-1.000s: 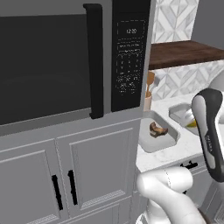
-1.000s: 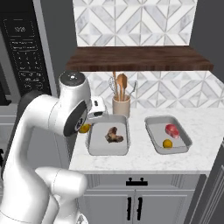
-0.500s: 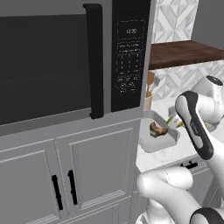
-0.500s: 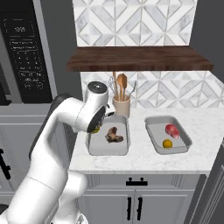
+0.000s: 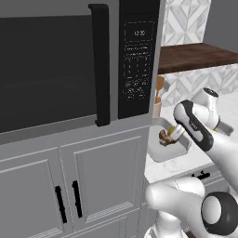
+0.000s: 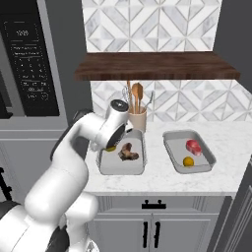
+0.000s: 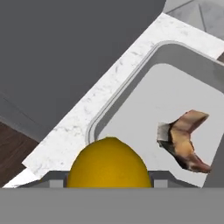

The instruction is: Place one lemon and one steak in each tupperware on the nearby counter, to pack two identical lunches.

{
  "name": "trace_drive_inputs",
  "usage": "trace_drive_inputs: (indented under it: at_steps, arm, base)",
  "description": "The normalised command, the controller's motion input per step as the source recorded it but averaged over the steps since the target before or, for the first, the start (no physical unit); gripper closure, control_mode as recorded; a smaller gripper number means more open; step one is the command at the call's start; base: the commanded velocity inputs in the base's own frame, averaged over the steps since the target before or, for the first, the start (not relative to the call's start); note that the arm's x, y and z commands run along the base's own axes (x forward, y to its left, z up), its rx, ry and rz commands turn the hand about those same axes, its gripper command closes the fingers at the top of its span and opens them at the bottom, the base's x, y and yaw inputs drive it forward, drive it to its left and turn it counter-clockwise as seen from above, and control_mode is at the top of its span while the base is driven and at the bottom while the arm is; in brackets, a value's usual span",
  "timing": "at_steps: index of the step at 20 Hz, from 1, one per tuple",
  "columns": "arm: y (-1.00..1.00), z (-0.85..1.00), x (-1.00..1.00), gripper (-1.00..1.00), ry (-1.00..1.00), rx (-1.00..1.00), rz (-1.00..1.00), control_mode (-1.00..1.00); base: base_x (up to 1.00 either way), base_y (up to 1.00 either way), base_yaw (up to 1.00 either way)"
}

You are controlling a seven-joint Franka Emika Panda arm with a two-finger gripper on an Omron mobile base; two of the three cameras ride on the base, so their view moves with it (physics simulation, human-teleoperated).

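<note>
Hand view showed the claw (image 7: 108, 186) grasping a lemon (image 7: 108, 162), now arrived over the left tupperware (image 7: 131, 94) holding only steak (image 7: 183, 140).

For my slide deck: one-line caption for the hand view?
Gripper holds a lemon above the near corner of a tray already containing a steak.
</note>
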Motion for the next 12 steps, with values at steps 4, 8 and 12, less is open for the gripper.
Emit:
trace_drive_inputs:
  at_steps: [4,8,12]
  arm:
    - [0.21,-0.42,0.48,1.00,0.01,0.00,0.04,-1.00]
    - [0.03,-0.47,0.51,1.00,0.01,0.00,0.01,-1.00]
    - [0.00,-0.48,0.48,1.00,0.09,0.01,0.09,-1.00]
  base:
    - [0.00,0.00,0.00]
    - [0.00,0.00,0.00]
    - [0.00,0.00,0.00]
